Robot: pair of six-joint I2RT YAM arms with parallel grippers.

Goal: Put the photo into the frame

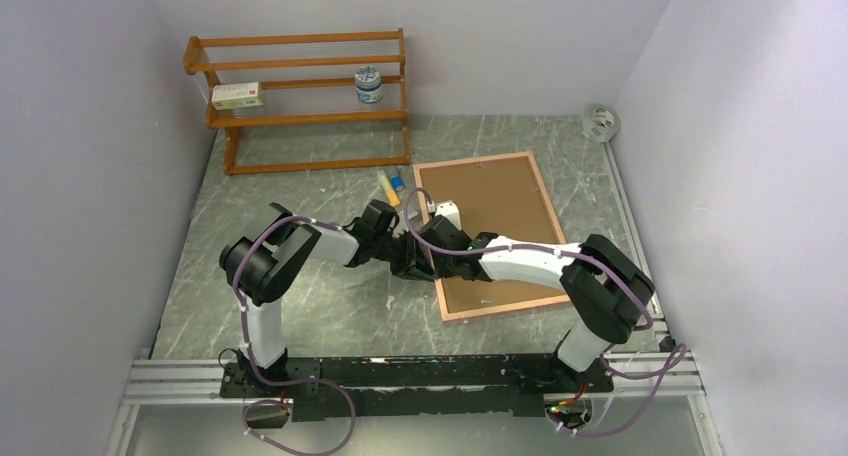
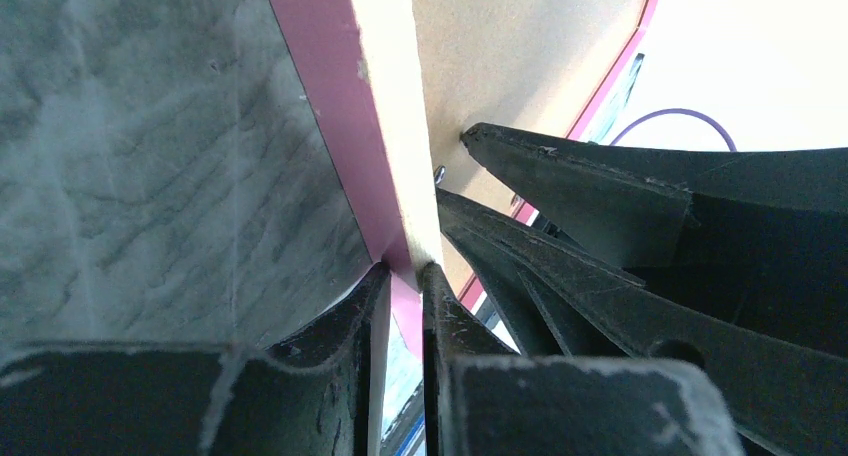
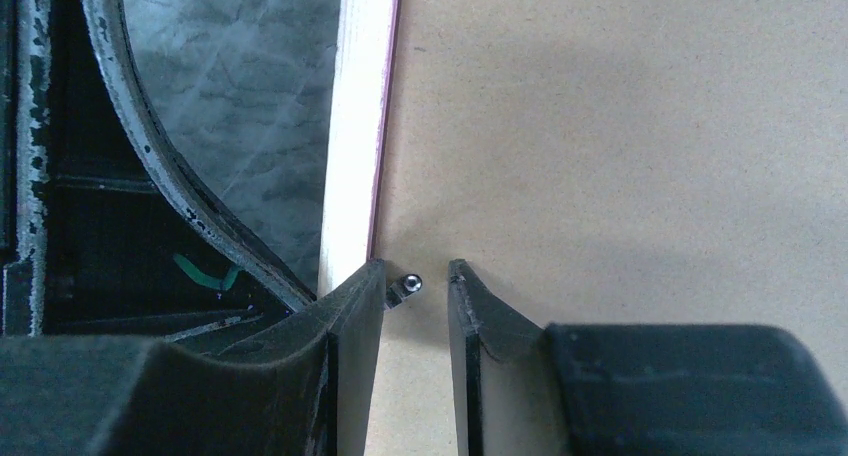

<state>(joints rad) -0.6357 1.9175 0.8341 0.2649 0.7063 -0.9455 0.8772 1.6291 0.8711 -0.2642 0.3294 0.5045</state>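
My left gripper [image 2: 405, 276] pinches the frame [image 1: 497, 310], which lies back-up on the table [image 1: 300, 186]. My right gripper [image 3: 415, 276] stands apart around a small metal tab [image 3: 408, 283]. Closing off-centre, I might slip and gouge the hardboard backing [image 3: 620, 126]. I can't see the photo.

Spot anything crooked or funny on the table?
Yes: the frame lies back up and askew, turned out of line with the table's edges. The left gripper pinches its left rim. Nothing looks spilled or broken.
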